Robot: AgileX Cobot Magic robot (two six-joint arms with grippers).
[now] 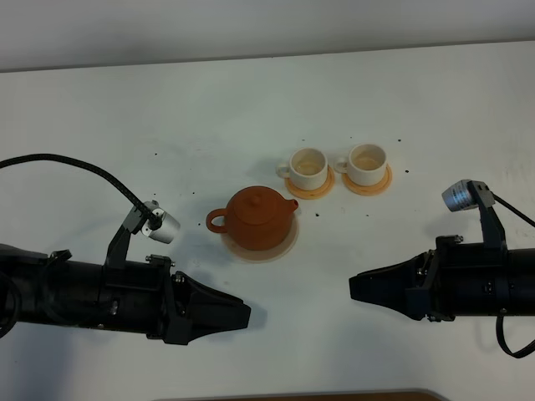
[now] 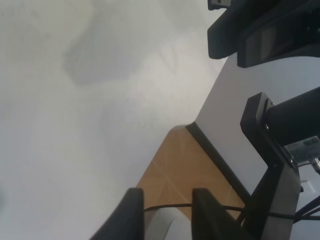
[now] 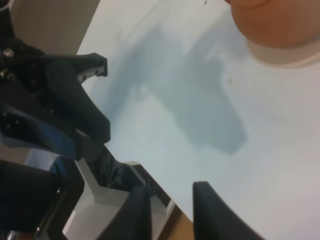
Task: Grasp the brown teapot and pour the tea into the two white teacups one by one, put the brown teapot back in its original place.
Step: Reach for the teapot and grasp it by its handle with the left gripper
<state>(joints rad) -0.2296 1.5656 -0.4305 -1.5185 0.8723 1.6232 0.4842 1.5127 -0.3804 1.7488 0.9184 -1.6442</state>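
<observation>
The brown teapot (image 1: 261,215) stands upright on the pale beige disc (image 1: 282,247) at mid-table, spout to the right, and shows at one edge of the right wrist view (image 3: 275,20). Behind it, to the right, are the two white teacups (image 1: 308,167) (image 1: 367,163), each on an orange coaster (image 1: 323,191). My left gripper (image 1: 245,316) (image 2: 167,212) is held well above the table at the front left, pointing right, its fingers apart and empty. Facing it from the front right, my right gripper (image 1: 354,289) (image 3: 172,210) is also parted and holds nothing. Both are well short of the teapot.
The table's front edge (image 2: 192,127) runs close beneath both grippers, with wooden floor beyond it. Small dark specks dot the white tabletop (image 1: 167,109) around the cups. Each wrist view shows the opposite arm's dark body (image 3: 60,95).
</observation>
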